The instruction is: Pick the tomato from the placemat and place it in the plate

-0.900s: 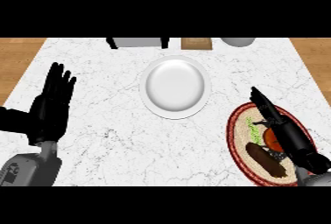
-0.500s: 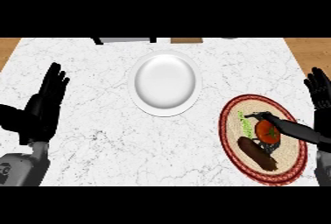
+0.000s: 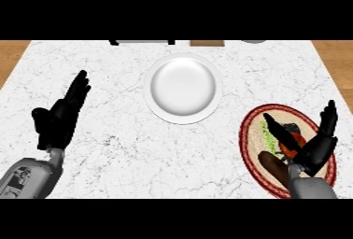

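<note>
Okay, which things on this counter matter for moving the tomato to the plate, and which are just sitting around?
Part of the job:
- tomato
- placemat
- plate
- right hand, open over the tomato

Just lying about:
- brown item and green item on the placemat
- things at the counter's far edge, too cut off to identify
- left hand, resting open

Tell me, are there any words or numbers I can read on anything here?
None can be read.
The plate, the placemat and the counter carry no writing.
The left forearm has dark marks, too blurred to read.
</note>
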